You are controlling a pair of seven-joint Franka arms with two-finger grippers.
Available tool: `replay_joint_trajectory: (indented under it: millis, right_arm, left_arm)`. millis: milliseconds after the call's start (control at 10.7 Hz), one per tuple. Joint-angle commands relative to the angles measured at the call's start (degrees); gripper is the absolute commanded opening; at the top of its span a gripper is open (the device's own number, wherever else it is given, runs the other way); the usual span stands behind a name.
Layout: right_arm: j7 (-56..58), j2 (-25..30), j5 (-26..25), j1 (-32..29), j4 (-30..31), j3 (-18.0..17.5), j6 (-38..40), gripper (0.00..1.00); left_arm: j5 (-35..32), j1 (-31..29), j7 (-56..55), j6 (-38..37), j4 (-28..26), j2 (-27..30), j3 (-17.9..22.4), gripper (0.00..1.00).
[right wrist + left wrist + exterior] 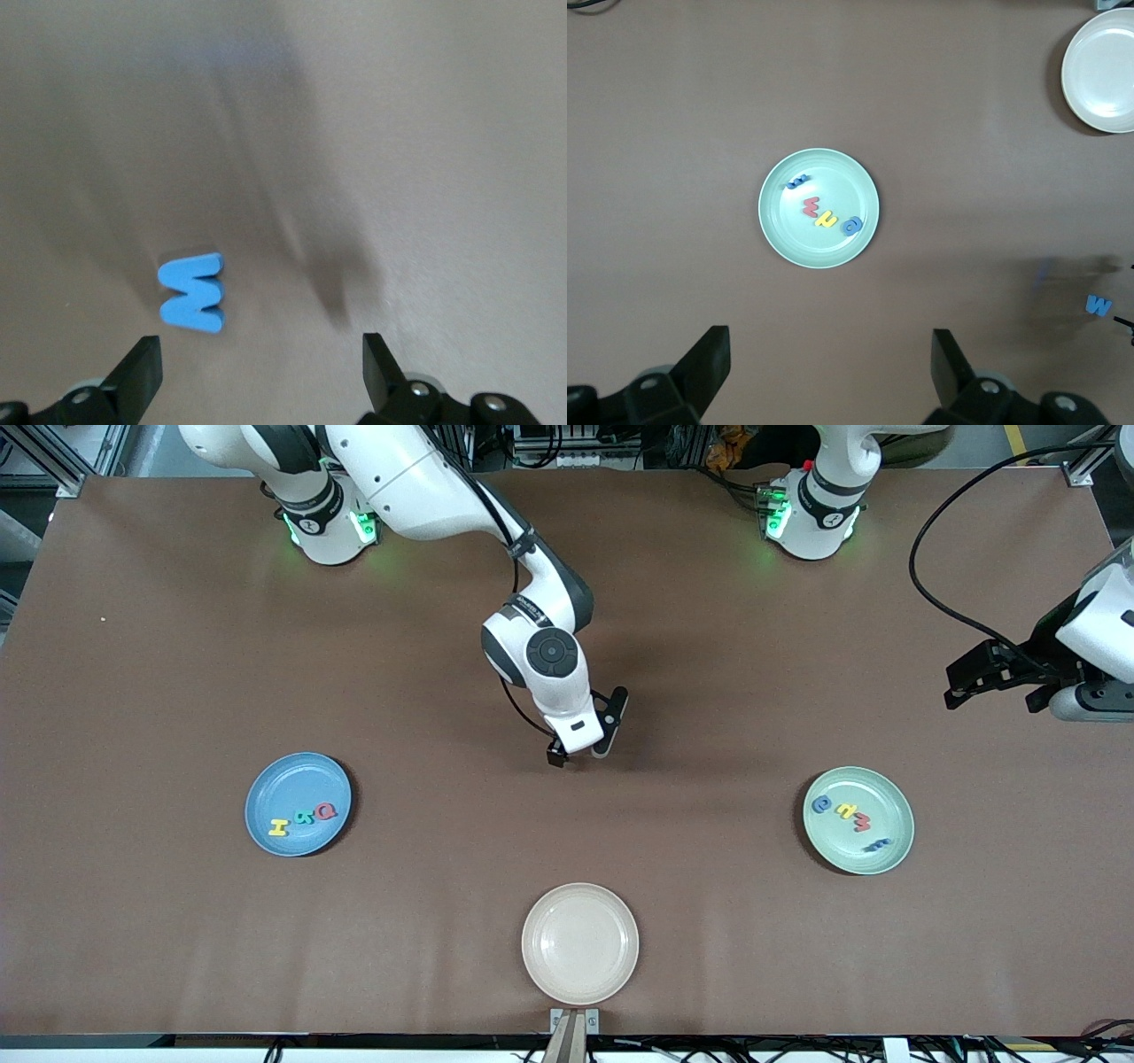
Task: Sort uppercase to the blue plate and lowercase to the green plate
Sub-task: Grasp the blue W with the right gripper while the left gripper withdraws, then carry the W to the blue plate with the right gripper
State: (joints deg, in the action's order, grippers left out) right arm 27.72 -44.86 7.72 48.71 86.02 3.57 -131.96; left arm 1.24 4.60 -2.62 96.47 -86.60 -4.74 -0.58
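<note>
across the brown table (pixel 177 646) three plates are lying well apart: the blue plate (pixel 275 779) toward the right arm's end, the green plate (pixel 877 850) toward the left arm's end, and a bare cream plate (pixel 580 943) between them, nearest the front camera. the blue plate is carrying a yellow h (pixel 278 826), a teal r (pixel 304 816) and a red q (pixel 327 810) in a row. the green plate is carrying four small letters: a round blue one (pixel 822 804), a yellow one (pixel 841 810), a red one (pixel 860 821) and another blue one (pixel 876 843).

the right gripper (pixel 580 755) is hanging over the bare middle of the table with its jaws standing wide apart and nothing between them. the left gripper (pixel 992 686) is waiting high over the left arm's end of the table, jaws likewise apart and empty.

one capital is lying outside the plates: the blue m (pixel 191 292), flat on the table just under the right gripper, hidden by it in the front view. judging from that, this is the last piece and the step in hand is picking it up. to do it well, the gripper probably needs to shift until the letter is sitting midway between the fingers, since it is lying off toward one finger (pixel 142 372) now, then drop straight down and close across the narrow width; the piece is thin, so the tips likely have to come almost to the table.

no brand or label is readable; the only readable writing is the letters themselves.
</note>
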Motion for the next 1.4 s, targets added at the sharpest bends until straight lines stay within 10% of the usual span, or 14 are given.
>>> replay_joint_trajectory:
  millis: [0, 1307]
  right_arm:
    - [0.05, 0.75, 2.63, -0.12, 1.08, -0.85, 0.21, 1.0]
    - [0.05, -3.83, 4.41, 3.58, 0.9, 0.3, -6.56, 0.93]
  left_arm:
    - [0.61, 0.32, -0.99, -0.58, -0.59, 0.61, 0.41, 1.0]
    - [0.61, -0.03, -0.9, -0.58, -0.59, 0.26, 0.5, 1.0]
